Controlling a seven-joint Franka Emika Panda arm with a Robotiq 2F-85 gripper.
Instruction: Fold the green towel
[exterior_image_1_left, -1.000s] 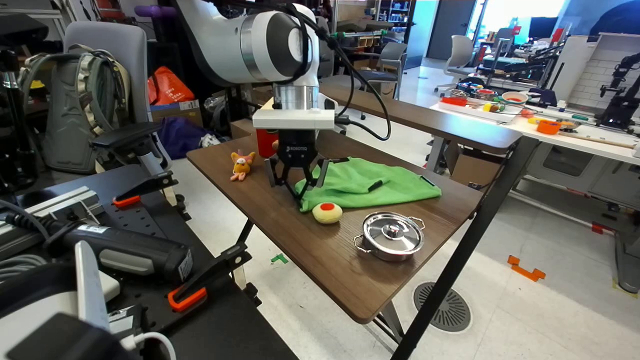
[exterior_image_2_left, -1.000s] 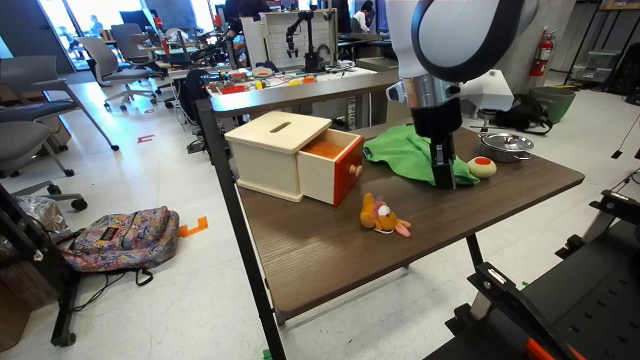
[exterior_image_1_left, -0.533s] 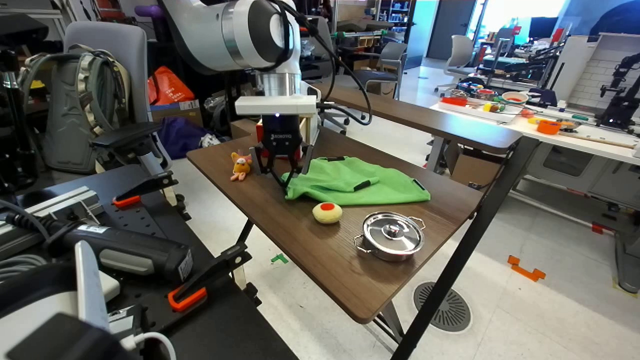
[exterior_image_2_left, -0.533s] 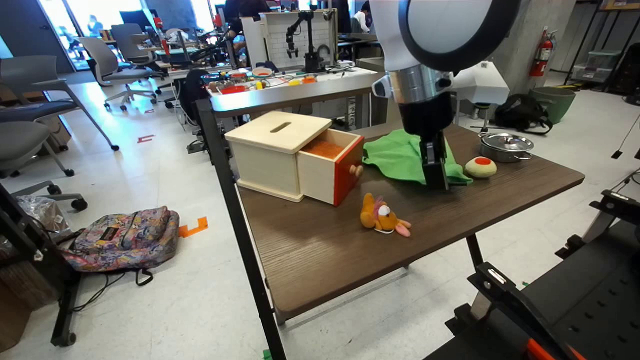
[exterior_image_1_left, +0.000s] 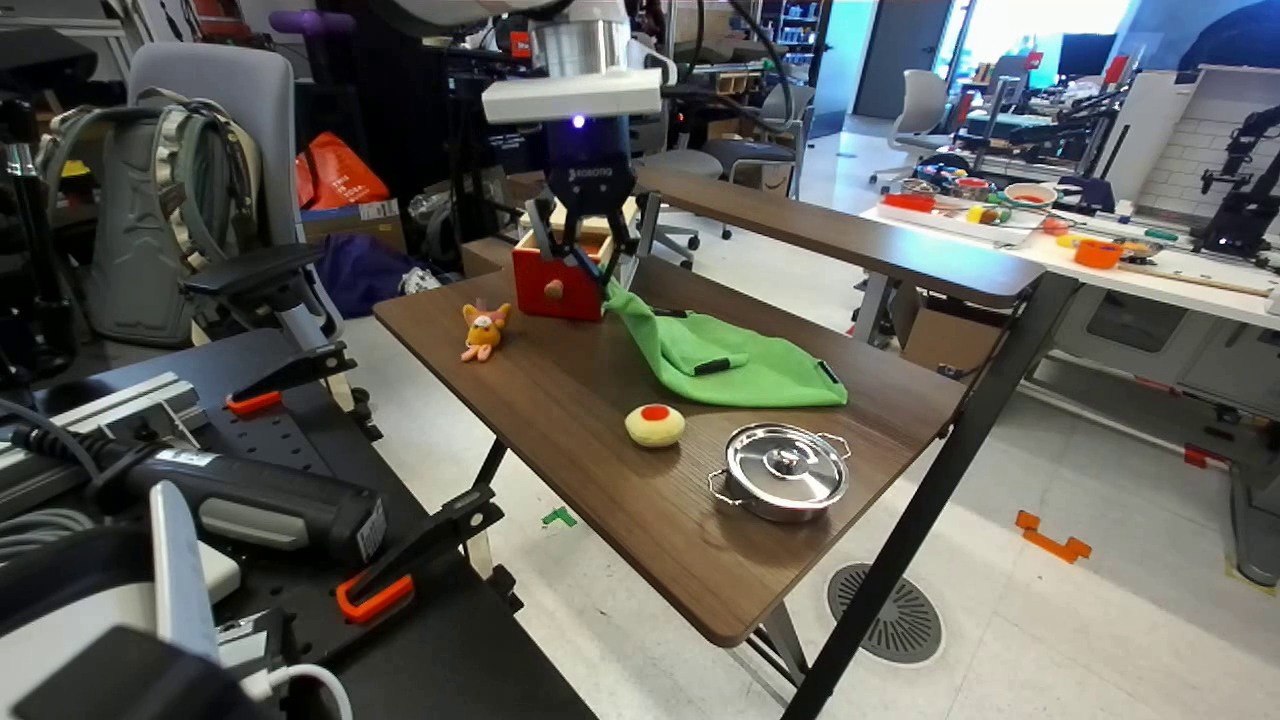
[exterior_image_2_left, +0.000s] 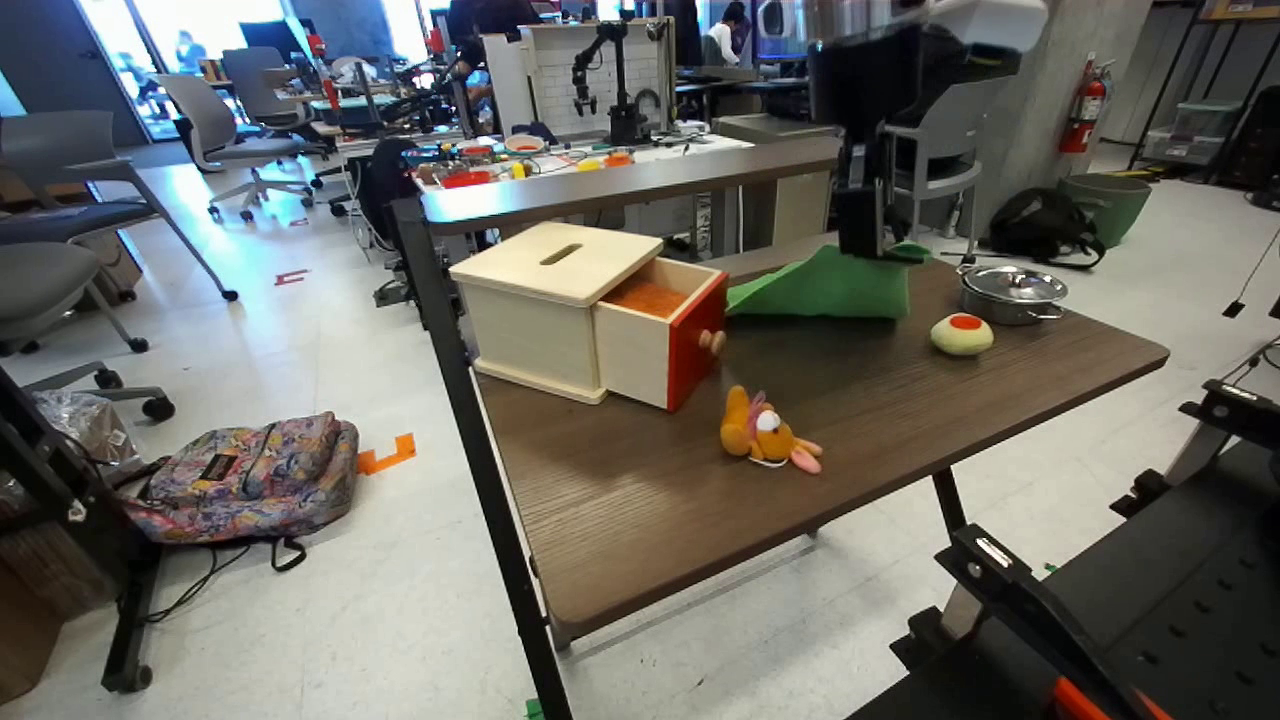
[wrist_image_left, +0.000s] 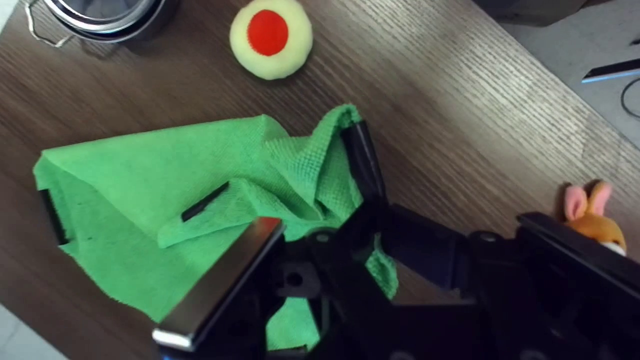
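Observation:
The green towel (exterior_image_1_left: 735, 365) lies rumpled on the brown table, with small dark patches on it. My gripper (exterior_image_1_left: 603, 282) is shut on one end of it and holds that end raised above the table. The cloth slopes from the fingertips down to the tabletop. In an exterior view the raised part of the towel (exterior_image_2_left: 825, 285) hangs like a sheet below the gripper (exterior_image_2_left: 868, 245), and a bit sticks out past the fingers. In the wrist view the fingers (wrist_image_left: 372, 200) meet at the towel's edge (wrist_image_left: 200, 155), and the gripper hides part of the cloth.
A wooden box (exterior_image_2_left: 555, 262) with an open red-fronted drawer (exterior_image_1_left: 555, 285) stands near the gripper. An orange plush toy (exterior_image_2_left: 765, 430), a yellow-and-red round object (exterior_image_1_left: 655, 426) and a lidded metal pot (exterior_image_1_left: 787, 470) are on the table. A raised shelf (exterior_image_1_left: 800, 230) runs behind.
My gripper first moved toward the plush toy side, dragging the towel away from the yellow-and-red object. It then rose, lifting the held end of the towel off the table.

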